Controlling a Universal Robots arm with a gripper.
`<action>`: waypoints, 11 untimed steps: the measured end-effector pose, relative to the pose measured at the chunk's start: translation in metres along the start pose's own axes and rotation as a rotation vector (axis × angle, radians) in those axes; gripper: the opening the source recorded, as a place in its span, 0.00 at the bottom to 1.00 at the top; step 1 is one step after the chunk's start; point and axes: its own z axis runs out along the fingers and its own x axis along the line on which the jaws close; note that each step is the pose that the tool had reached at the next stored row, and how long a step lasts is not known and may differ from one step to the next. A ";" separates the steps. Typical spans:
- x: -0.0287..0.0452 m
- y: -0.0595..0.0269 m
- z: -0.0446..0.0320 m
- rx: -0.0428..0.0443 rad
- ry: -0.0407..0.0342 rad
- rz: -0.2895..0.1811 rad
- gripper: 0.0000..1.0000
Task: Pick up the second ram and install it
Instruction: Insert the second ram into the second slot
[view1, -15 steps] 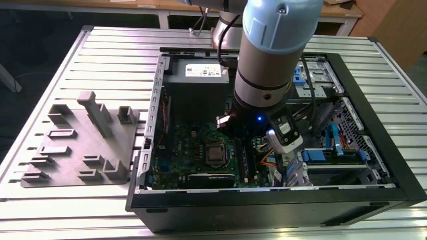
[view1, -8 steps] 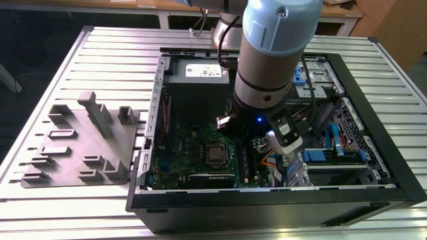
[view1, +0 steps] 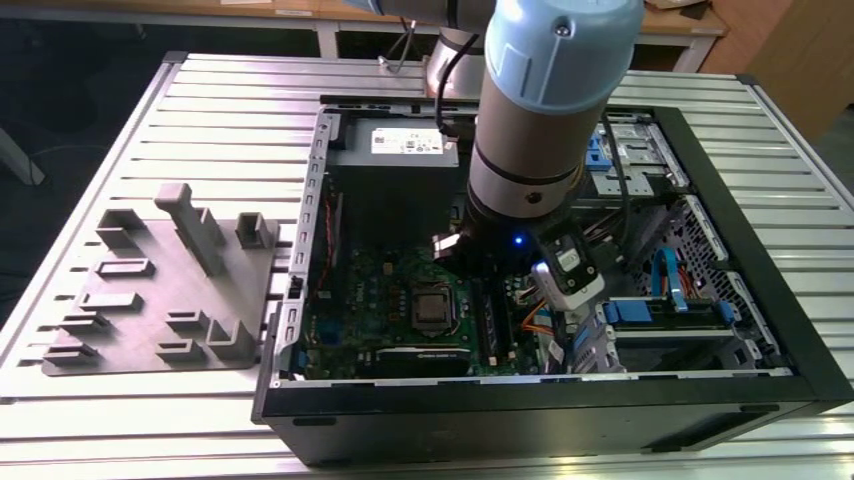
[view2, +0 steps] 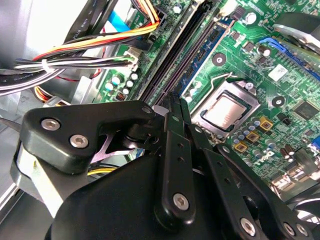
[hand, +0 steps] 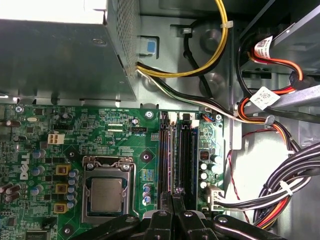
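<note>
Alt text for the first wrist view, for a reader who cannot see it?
The gripper, jaws shut, sits over the black memory slots of a green motherboard inside a computer case. A processor socket lies beside the slots, a grey power supply sits past the board, and bundled cables run along the other side.

Ribbed metal table (view1: 227, 100), wooden desk (view1: 160, 10) behind

Thin, dark second ram (hand: 175, 165) stands edge-on along the slots (hand: 186, 150), pinched between the fingers (hand: 164, 220).
</note>
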 end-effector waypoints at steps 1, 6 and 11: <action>0.0000 0.0000 0.0001 -0.0001 -0.0001 0.000 0.08; 0.0000 0.0001 0.0002 -0.0012 -0.0002 0.000 0.08; 0.0000 0.0000 0.0001 -0.0012 -0.0001 0.000 0.08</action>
